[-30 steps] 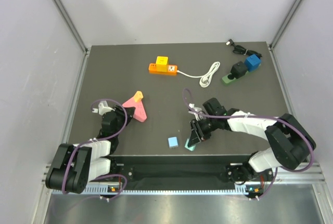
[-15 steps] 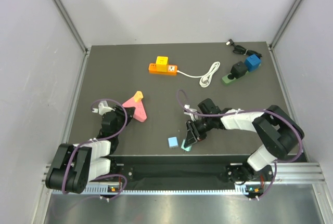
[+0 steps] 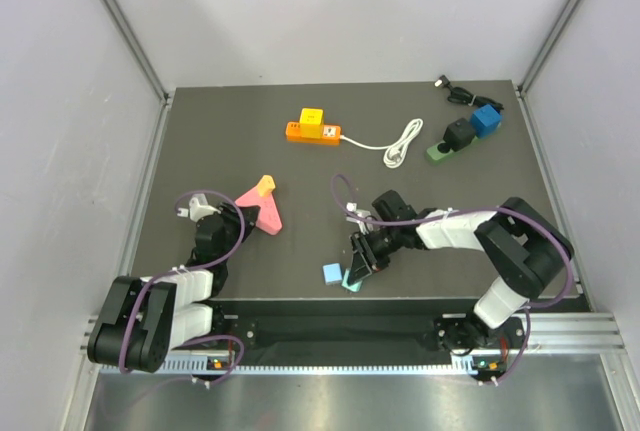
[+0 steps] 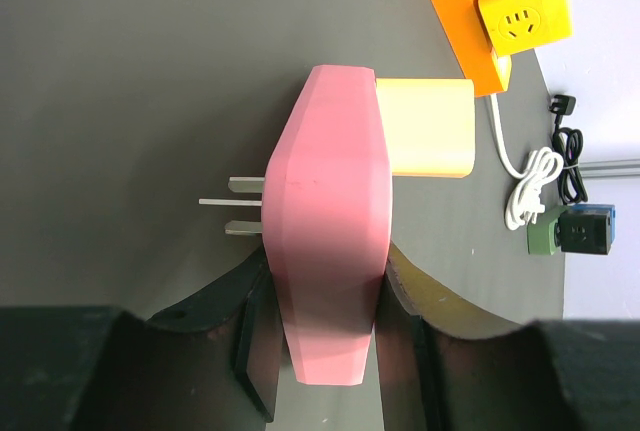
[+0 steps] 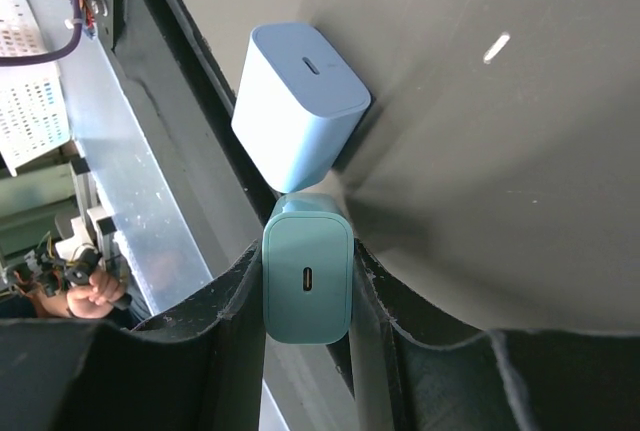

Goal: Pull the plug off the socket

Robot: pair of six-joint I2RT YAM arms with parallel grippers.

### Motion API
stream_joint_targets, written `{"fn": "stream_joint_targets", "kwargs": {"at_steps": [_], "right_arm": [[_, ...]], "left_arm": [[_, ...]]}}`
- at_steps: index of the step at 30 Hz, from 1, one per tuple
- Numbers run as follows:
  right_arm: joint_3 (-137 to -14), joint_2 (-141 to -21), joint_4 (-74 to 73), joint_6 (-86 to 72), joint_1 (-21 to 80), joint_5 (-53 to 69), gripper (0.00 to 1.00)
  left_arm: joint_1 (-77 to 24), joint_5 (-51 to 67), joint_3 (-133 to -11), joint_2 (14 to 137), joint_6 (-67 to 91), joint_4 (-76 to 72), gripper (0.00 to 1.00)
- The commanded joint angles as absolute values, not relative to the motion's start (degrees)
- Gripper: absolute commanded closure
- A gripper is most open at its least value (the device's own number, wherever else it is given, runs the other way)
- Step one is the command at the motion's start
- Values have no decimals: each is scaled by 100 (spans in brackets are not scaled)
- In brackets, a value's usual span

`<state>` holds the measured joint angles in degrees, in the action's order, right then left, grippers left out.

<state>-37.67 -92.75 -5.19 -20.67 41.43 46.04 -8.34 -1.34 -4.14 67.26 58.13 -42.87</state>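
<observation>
LEFT: I am clamping the pink socket (image 4: 330, 201) in my left claw (image 4: 330, 341), yellow plug (image 4: 430, 129) seated just beyond my fingertips | RIGHT: my right claw (image 5: 305, 301) is pinching a teal charger (image 5: 307, 281) | ADVICE: I should be pulling the yellow plug straight out, no twisting.

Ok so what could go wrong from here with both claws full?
The right claw is shut on the teal charger at the table's near edge, right beside the light blue charger; a nudge could tip either off. The left claw grips the pink adapter with the yellow plug seated in it, and with no claw free, nothing can pull that plug yet.
</observation>
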Motion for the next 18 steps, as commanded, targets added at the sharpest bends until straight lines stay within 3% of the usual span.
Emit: {"fn": "stream_joint_targets", "kwargs": {"at_steps": [1,9,18], "right_arm": [[-4078,-9343,-422,-1934,4219,4535,76],[-4157,-9378,-712,-1776,4210,4219,70],[-4157,-9237,-844,-1653,4210,4026,47]], "left_arm": [[-826,-334,-185,6820,5432,-3639,100],[-826,-316,-185,6820,5405,-3647,100],[-826,-325,-193,6820,5423,-3630,100]]}}
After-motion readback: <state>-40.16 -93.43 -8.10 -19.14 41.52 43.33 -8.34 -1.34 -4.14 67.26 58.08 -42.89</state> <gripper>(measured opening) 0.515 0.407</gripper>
